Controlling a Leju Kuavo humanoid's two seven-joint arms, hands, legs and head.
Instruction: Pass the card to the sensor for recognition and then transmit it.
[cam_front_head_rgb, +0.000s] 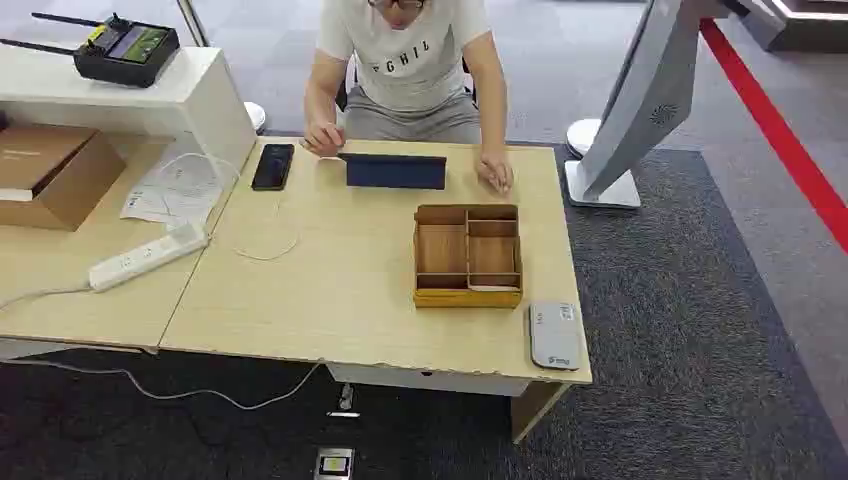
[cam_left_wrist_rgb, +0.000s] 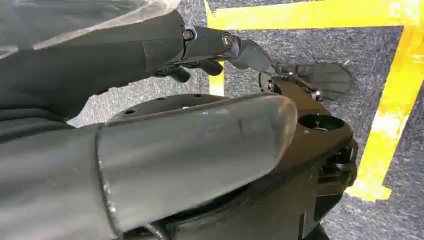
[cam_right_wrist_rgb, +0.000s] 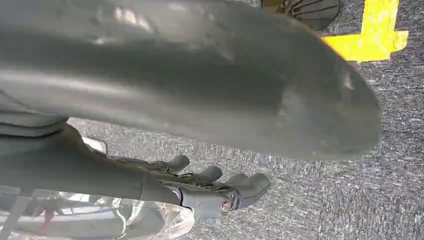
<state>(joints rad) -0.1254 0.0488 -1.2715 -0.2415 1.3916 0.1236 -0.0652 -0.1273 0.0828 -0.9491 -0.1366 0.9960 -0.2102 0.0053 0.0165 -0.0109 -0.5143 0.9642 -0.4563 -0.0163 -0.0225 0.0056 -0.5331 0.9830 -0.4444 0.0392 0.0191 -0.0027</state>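
head view: a person sits behind the table (cam_front_head_rgb: 330, 290); the wooden tray (cam_front_head_rgb: 468, 256) holds what may be a card at its near edge, beside the grey sensor (cam_front_head_rgb: 555, 335).

left wrist view: left hand (cam_left_wrist_rgb: 210, 45) hangs over carpet, fingers loose, holding nothing.

right wrist view: right hand (cam_right_wrist_rgb: 200, 182) hangs likewise, empty.

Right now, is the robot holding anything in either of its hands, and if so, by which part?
Nothing is held. The left hand and the right hand hang over the carpet floor with nothing in their fingers.
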